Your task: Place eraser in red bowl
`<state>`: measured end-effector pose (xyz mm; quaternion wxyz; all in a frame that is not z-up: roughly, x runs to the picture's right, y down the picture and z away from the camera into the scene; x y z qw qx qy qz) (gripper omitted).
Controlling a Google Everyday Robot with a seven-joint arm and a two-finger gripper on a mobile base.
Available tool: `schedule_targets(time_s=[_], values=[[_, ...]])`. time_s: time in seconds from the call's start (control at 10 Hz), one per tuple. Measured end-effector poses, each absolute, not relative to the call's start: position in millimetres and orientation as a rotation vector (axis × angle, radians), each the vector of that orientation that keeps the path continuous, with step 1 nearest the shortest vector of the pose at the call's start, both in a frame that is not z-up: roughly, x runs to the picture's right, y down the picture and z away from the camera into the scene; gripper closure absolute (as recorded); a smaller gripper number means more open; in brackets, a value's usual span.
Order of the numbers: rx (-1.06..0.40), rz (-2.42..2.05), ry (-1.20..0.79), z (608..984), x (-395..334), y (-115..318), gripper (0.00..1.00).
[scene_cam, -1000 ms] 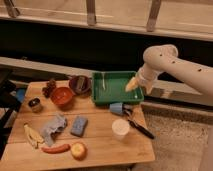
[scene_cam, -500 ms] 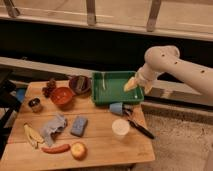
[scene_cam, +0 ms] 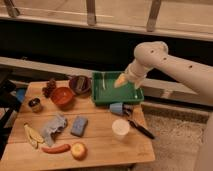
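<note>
The red bowl (scene_cam: 62, 96) is round and orange-red and sits on the left half of the wooden table (scene_cam: 100, 145); it looks empty. A small greyish block (scene_cam: 79, 85) lies in the darker maroon bowl (scene_cam: 86, 80) just right of it; it may be the eraser, but I cannot tell. My gripper (scene_cam: 121, 80) hangs from the white arm (scene_cam: 170, 62) over the green tray (scene_cam: 114, 95), well to the right of both bowls and apart from them.
A flat blue-grey sponge (scene_cam: 78, 126), a crumpled grey cloth (scene_cam: 54, 127), a banana (scene_cam: 32, 135), a red sausage-like thing (scene_cam: 56, 148) and an apple (scene_cam: 78, 150) lie in front. A tipped blue cup (scene_cam: 117, 108), a white cup (scene_cam: 120, 129), a black-handled tool (scene_cam: 141, 128), grapes (scene_cam: 49, 89) and a small can (scene_cam: 34, 104) are also there.
</note>
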<state>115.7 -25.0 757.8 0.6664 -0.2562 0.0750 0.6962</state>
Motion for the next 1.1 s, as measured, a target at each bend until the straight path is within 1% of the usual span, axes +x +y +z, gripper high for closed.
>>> schedule_targets(time_s=[0.4, 0.6, 1.1], values=[[-0.652, 1.524, 0.075, 768, 20, -57, 0.27], [-0.692, 1.502, 0.040, 766, -15, -69, 0.27], [-0.692, 1.500, 0.038, 767, -16, -70, 0.27]])
